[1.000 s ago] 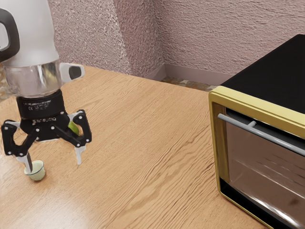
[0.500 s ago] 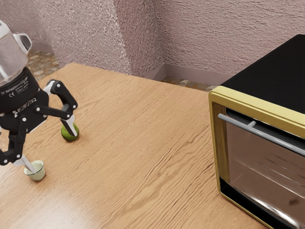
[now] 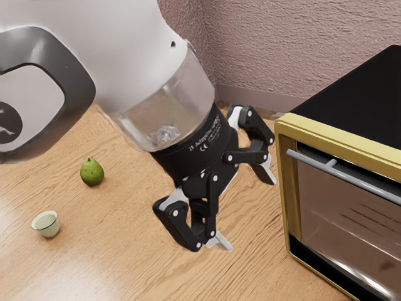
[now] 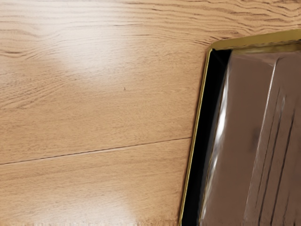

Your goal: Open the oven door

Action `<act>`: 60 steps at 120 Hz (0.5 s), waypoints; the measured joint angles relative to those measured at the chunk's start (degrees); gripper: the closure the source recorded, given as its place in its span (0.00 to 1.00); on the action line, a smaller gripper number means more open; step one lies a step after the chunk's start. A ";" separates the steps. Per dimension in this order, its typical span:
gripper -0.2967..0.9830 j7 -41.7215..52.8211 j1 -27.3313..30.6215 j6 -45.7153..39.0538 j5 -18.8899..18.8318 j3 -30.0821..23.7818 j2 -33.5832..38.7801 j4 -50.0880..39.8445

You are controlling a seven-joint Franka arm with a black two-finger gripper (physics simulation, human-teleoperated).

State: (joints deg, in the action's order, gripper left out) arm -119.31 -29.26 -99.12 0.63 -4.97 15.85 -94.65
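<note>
My gripper (image 3: 248, 210) is open in the exterior view, tilted toward the oven, with nothing between its fingertips. It appears just to the exterior view's left of the oven's front corner. The oven has a yellow frame (image 3: 285, 188), a black top (image 3: 357, 94) and a shut glass door (image 3: 344, 219). A grey bar handle (image 3: 363, 182) runs along the door's upper part. From the wrist view, the brownish door glass (image 4: 244, 141) and the gold frame edge (image 4: 254, 38) are visible beside the wooden table.
On the wooden table (image 3: 138, 251), a green pear (image 3: 92, 172) and a small pale cup (image 3: 47, 224) stand toward the exterior view's left, away from the oven. A rough pinkish wall (image 3: 263, 50) rises behind the table.
My gripper has swung from above the cup and pear across to the exterior view's right, close to the oven, and its tilt has changed. Oven, pear and cup stayed put.
</note>
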 joint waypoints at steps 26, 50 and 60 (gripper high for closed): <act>0.23 -2.49 -0.59 -3.74 -2.62 -3.25 -3.05 1.72; 0.23 -2.62 -0.22 -6.87 -4.95 -3.88 -6.09 1.84; 0.23 -2.61 -0.21 -8.12 -5.32 -3.87 -7.82 3.04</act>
State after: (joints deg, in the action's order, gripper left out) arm -121.92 -29.47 -107.24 -4.68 -8.84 8.03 -91.61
